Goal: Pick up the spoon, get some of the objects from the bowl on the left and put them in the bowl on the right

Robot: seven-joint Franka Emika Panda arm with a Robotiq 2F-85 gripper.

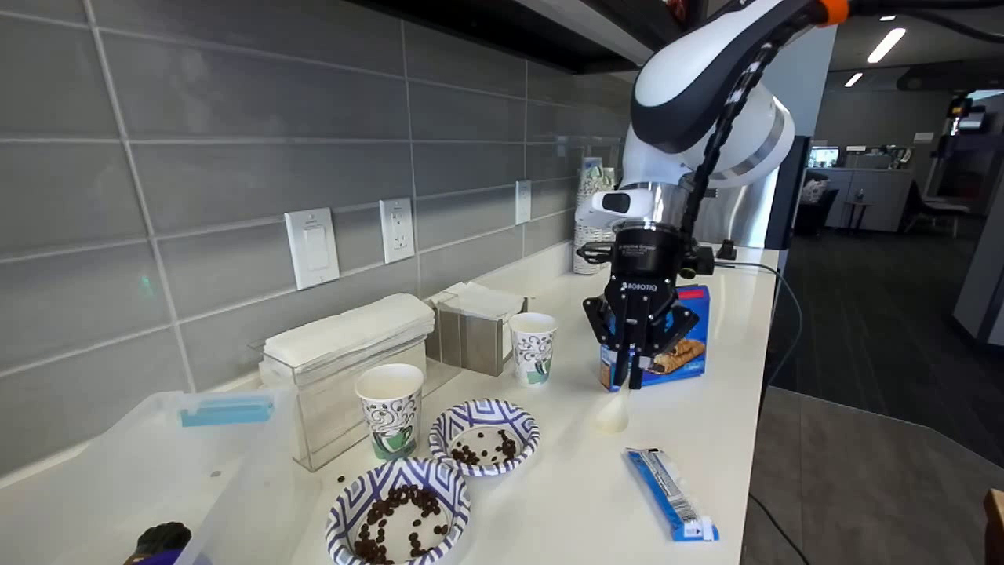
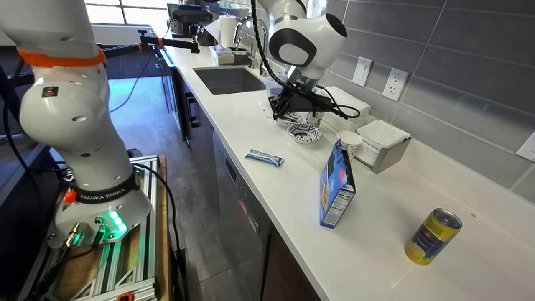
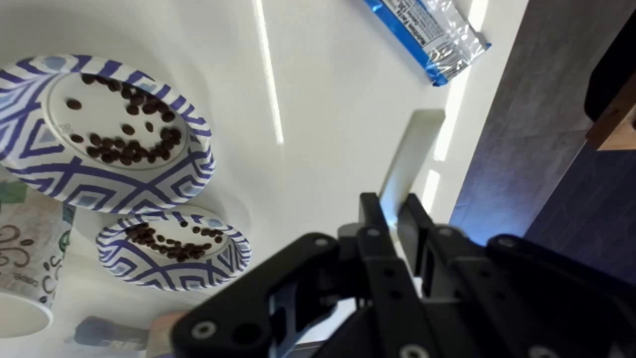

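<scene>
The gripper [image 3: 391, 211] is grasping the spoon [image 1: 613, 414] over the counter [image 1: 565, 490], broad end down, presumably for scooping; beans [image 3: 133, 145] are lying in both bowls [image 3: 99, 181], these standing side by side, likely for easy transfer.

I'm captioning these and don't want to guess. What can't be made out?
Spoon: in an exterior view, the gripper hides the gripped part.
Farther bowl: in an exterior view, the gripper hides part of it.
Dark brown beans: in an exterior view, too small to count.
Dark thing in the bin: in an exterior view, cut off by the bottom edge.
Wrapped bar: in the wrist view, one end cut off by the top edge.
</scene>
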